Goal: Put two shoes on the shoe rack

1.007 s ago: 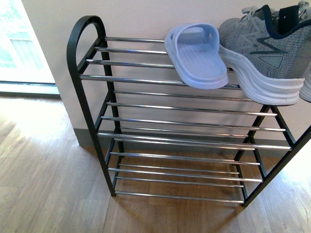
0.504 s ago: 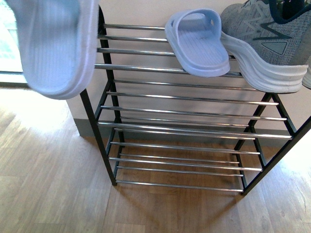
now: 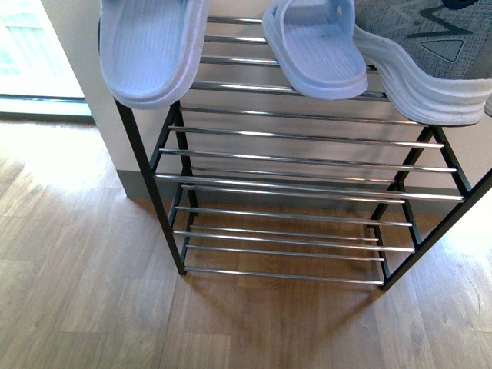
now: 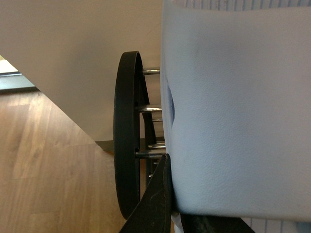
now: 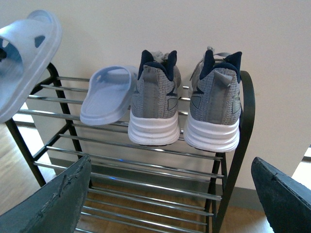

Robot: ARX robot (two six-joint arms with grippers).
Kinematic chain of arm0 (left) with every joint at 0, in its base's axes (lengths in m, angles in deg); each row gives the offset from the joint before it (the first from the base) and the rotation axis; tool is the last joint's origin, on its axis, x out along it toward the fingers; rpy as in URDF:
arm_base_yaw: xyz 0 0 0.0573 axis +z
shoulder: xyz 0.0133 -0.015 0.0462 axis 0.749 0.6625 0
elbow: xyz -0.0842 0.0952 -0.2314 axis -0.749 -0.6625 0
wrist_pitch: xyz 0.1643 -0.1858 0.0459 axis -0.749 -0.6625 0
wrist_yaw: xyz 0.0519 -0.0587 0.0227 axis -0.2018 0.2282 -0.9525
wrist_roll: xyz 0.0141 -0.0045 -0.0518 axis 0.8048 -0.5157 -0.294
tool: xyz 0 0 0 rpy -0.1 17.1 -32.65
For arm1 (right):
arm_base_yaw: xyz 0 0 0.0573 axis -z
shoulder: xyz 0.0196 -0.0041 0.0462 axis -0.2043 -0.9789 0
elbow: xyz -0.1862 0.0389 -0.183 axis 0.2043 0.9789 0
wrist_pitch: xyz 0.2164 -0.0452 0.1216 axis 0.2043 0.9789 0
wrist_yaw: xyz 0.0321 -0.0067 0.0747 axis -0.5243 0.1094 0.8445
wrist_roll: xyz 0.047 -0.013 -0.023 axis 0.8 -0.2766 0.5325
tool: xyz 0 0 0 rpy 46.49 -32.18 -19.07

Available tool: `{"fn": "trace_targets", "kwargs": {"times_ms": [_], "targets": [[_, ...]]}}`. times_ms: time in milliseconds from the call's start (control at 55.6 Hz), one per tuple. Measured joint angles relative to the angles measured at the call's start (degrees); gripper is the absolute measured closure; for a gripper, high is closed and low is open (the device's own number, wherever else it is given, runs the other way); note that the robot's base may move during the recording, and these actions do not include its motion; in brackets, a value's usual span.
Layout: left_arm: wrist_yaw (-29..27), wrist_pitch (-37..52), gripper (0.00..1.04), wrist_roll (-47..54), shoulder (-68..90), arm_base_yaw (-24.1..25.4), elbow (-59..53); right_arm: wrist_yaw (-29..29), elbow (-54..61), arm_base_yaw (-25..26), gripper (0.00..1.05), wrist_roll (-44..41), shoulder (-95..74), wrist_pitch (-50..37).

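My left gripper is shut on a pale blue slide sandal, with one black finger pressed against its edge. In the front view that sandal hangs sole-forward over the left end of the shoe rack's top tier. The other slide sandal lies on the top tier beside a grey sneaker. The right wrist view shows both grey sneakers heel-out on the top tier. My right gripper is open and empty in front of the rack.
The rack's black arched side stands close beside the held sandal. A pale wall rises behind the rack, and wooden floor lies in front. The lower silver-rod tiers hold nothing.
The held sandal has come into view from the left and moved right, over the top tier's left end. The rack now sits higher in the front view.
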Motion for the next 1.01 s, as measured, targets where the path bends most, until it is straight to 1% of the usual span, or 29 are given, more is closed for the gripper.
{"fn": "trace_targets", "kwargs": {"times_ms": [270,755,809,899,1007], "targets": [[-3.48,-2.99,1.03,2.23,8.00,-0.26,8.35,0.00,0.00,-0.02,0.09,-0.02,0.00,0.00],[-2.58,-7.06,1.03,3.23,20.09,0.48,21.00,0.00,0.00,-0.02,0.09,-0.02,0.00,0.00],[-2.58,-7.45,0.97,3.26,20.72,0.48,21.90,0.00,0.00,-0.02,0.09,0.00,0.00,0.00],[-2.64,-7.45,0.82,3.28,21.42,0.44,22.67,0.00,0.00,0.00,0.09,-0.02,0.00,0.00],[-1.20,-5.84,0.66,2.23,21.38,0.35,22.36,0.00,0.00,-0.02,0.09,-0.02,0.00,0.00]]}}
